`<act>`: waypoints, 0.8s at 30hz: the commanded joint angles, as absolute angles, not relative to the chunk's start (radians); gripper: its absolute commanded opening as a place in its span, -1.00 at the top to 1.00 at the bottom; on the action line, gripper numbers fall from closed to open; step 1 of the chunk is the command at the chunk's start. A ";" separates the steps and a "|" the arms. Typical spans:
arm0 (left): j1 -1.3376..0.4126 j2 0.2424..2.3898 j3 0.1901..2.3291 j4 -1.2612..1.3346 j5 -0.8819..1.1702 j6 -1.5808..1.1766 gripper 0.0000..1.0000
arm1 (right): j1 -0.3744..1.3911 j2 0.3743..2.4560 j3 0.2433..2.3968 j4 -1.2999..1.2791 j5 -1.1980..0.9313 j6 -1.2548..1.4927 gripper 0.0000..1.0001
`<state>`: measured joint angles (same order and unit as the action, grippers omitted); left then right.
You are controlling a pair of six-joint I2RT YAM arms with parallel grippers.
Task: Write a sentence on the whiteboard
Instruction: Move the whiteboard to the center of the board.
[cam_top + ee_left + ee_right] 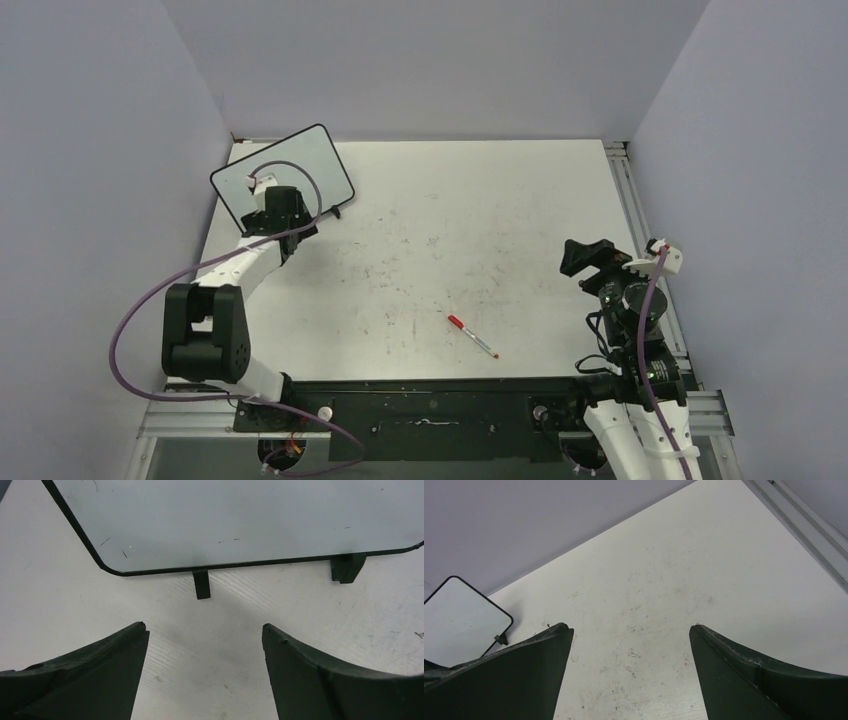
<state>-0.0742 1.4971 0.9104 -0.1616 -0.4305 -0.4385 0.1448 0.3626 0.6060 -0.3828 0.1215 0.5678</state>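
Observation:
The whiteboard (305, 160) stands tilted at the table's far left corner, black-framed, on two small black feet (201, 584). Its face (250, 520) shows only a few tiny dark specks, and no sentence is to be seen on it. My left gripper (205, 630) hovers just in front of the board's lower edge, open, with bare table between its fingers. A red-capped marker (472, 335) lies on the table near the front middle, apart from both grippers. My right gripper (630, 627) is open at the right side (585, 255), holding nothing. The board also shows far left (459, 615).
Purple-grey walls close in the table on three sides. A metal rail (640, 220) runs along the right edge. The scuffed white tabletop (450, 220) lies between the two arms.

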 commanded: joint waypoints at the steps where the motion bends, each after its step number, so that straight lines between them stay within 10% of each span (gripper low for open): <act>1: -0.058 1.585 1.009 -0.149 -0.455 -0.460 -0.58 | 0.147 0.352 0.646 -0.380 0.083 0.587 -0.79; 24: -0.011 1.766 1.086 -0.202 -0.402 -0.444 0.04 | 0.149 0.387 0.616 -0.354 0.054 0.633 -0.80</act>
<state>-0.0174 1.7596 1.0500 -0.1978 -0.4000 -0.4408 0.1452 0.3756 0.6064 -0.3981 0.0700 0.6155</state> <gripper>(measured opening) 0.490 0.897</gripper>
